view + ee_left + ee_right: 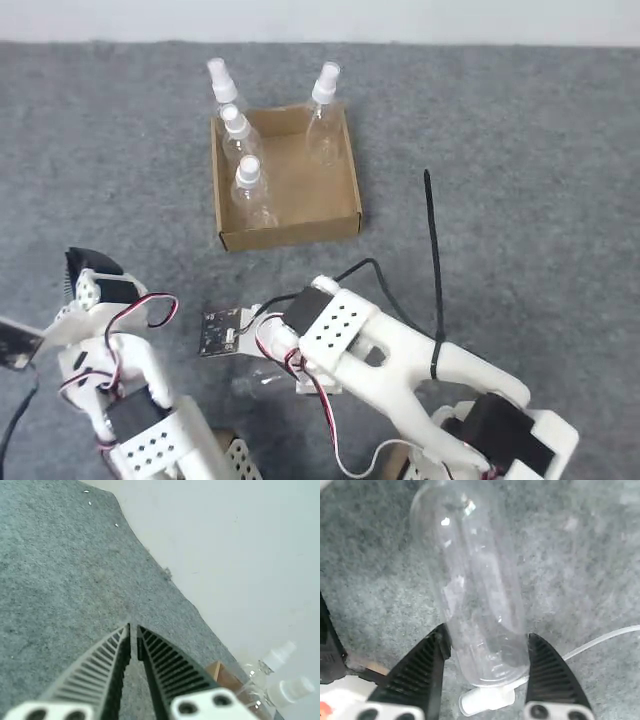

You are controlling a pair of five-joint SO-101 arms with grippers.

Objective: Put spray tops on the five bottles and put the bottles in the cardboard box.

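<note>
Clear plastic, the bottle (475, 580) lay sideways on my grey worktop (365, 555), clamped by my right gripper (487, 634); I saw the left gripper (133, 628) pinched together, empty.

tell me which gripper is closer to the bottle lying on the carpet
Right. The right gripper has the lying bottle between its fingers; the left gripper is shut, away from it over bare carpet.
</note>
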